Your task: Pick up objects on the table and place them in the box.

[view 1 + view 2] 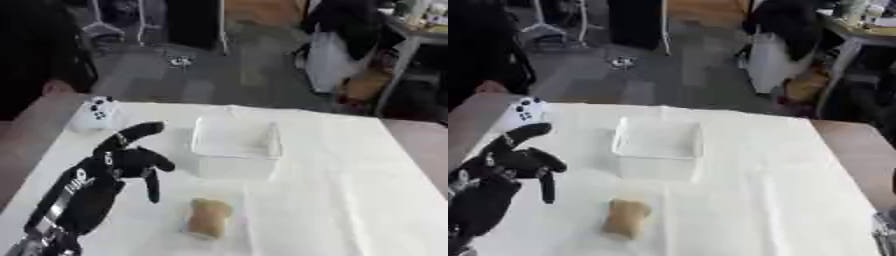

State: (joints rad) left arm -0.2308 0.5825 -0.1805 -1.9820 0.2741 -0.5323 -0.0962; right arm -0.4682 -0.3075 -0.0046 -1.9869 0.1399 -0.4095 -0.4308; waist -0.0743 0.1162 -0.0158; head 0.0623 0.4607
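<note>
A tan, rounded object (208, 218) is lying nearest on the white tablecloth (350, 190), just in front of the clear box (236, 145). The left hand (118, 165) is hovering beside it to the left, fingers loosely spread, holding nothing; white lettering on its forearm is unreadable. A white game controller (99, 113) is sitting at the far left corner

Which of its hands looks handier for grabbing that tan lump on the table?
The left hand: it hangs open just left of the tan lump, with the clear box close behind. The right hand is only partly in view at the right edge.
</note>
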